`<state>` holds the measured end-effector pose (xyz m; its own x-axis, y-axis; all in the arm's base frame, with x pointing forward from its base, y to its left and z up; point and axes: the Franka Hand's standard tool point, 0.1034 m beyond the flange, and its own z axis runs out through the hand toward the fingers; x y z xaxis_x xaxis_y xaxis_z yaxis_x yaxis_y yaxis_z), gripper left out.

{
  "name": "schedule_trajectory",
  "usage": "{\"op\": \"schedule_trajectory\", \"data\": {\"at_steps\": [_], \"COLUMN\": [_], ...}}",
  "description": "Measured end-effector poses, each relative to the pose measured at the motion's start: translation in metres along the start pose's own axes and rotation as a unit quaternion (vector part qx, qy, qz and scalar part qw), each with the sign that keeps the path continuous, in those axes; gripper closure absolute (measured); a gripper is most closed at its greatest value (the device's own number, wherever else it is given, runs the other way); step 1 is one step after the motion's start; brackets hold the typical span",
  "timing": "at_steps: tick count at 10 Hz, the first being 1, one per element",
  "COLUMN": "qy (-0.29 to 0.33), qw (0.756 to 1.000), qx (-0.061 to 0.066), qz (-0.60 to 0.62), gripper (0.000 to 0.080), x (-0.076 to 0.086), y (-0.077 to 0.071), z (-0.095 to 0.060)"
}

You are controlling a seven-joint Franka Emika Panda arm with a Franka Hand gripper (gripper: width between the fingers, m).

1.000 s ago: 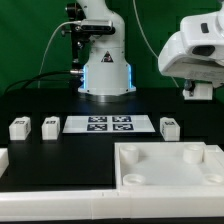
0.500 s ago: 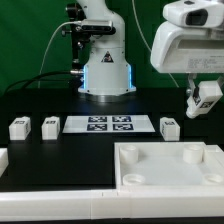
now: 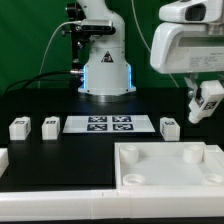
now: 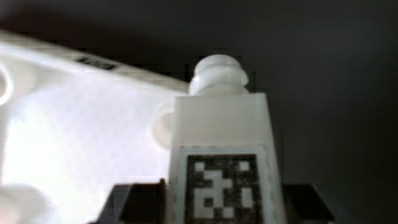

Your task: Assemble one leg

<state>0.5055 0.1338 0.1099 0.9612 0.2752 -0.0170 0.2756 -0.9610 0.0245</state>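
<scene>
My gripper (image 3: pixel 204 104) is clamped on the leg (image 4: pixel 222 125), up in the air above the slab (image 3: pixel 165 178). The leg's long axis is tilted. Its peg end points away from my fingers and down toward the slab's socket (image 3: pixel 195 153).

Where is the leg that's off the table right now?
The small white plastic leg block hangs in the pincer at the exterior view's right, above the large flat white slab.
</scene>
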Motion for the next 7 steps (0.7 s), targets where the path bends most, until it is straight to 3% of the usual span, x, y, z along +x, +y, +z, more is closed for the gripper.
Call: {"op": "schedule_trajectory", "data": {"at_steps": [1, 3, 5, 7], "qy": [0.002, 0.006, 0.01, 0.038], "qw": [1.0, 1.0, 1.0, 0.999], "qx": [0.001, 0.004, 0.005, 0.005], "qz": [-0.007, -0.019, -0.021, -0.021], "gripper": [0.0506, 0.0506, 0.0506, 0.0506], "x": [0.004, 0.028, 0.05, 0.052], "y": [0.013, 0.025, 0.027, 0.026], "z": [0.004, 0.001, -0.006, -0.003]}}
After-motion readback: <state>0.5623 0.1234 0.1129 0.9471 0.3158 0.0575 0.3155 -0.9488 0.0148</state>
